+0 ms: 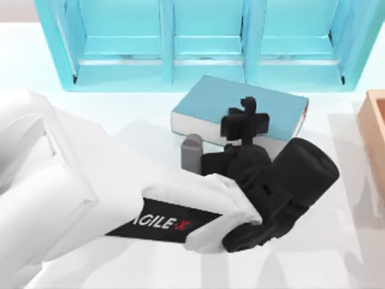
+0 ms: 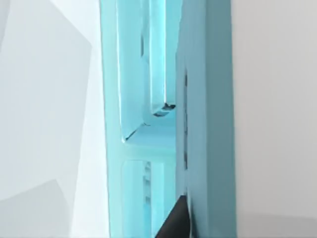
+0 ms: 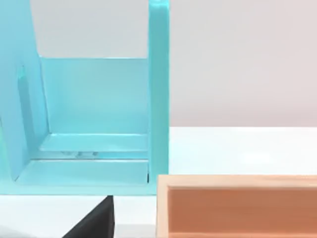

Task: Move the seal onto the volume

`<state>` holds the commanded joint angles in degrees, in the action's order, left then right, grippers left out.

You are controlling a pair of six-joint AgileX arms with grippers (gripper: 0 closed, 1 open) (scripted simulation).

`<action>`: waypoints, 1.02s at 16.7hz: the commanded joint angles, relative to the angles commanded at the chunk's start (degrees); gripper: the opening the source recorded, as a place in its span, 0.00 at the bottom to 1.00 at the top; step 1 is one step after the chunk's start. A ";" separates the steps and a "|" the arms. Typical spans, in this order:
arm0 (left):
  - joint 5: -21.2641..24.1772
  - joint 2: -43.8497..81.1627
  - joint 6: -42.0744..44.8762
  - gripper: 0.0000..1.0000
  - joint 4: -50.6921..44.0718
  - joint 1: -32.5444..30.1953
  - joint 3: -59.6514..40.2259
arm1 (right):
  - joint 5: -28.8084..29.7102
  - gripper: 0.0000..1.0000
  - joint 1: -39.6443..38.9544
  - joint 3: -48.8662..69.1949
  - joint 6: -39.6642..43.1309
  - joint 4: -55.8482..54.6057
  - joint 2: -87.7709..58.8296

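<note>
The volume (image 1: 207, 107), a teal-blue book with white page edges, lies flat in front of the shelf unit near the table's middle. My left arm reaches in from the left, and its black gripper (image 1: 243, 123) hangs over the book's top cover. The seal is hidden; I cannot tell whether it is under or in the gripper. A dark tip of the left gripper (image 2: 173, 223) shows in the left wrist view against the shelf. In the right wrist view a dark part of the right gripper (image 3: 94, 223) shows at the frame's edge.
A big teal compartment shelf unit (image 1: 204, 42) spans the back of the table. An orange-brown wooden box (image 1: 376, 126) stands at the right edge, also seen close up as the wooden box (image 3: 237, 206). A small grey cylinder (image 1: 192, 150) stands by the book's near left corner.
</note>
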<state>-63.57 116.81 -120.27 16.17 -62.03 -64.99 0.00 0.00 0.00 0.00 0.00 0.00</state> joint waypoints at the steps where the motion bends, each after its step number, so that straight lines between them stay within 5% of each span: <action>1: -0.10 -0.05 -0.14 0.00 -0.09 -0.12 -0.01 | 0.00 1.00 0.00 0.00 0.00 0.00 0.00; 17: -0.51 4.27 -0.88 0.00 5.29 -0.63 1.81 | 0.00 1.00 0.00 0.00 0.00 0.00 0.00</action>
<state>-64.08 121.08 -121.16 21.46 -62.66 -63.18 0.00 0.00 0.00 0.00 0.00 0.00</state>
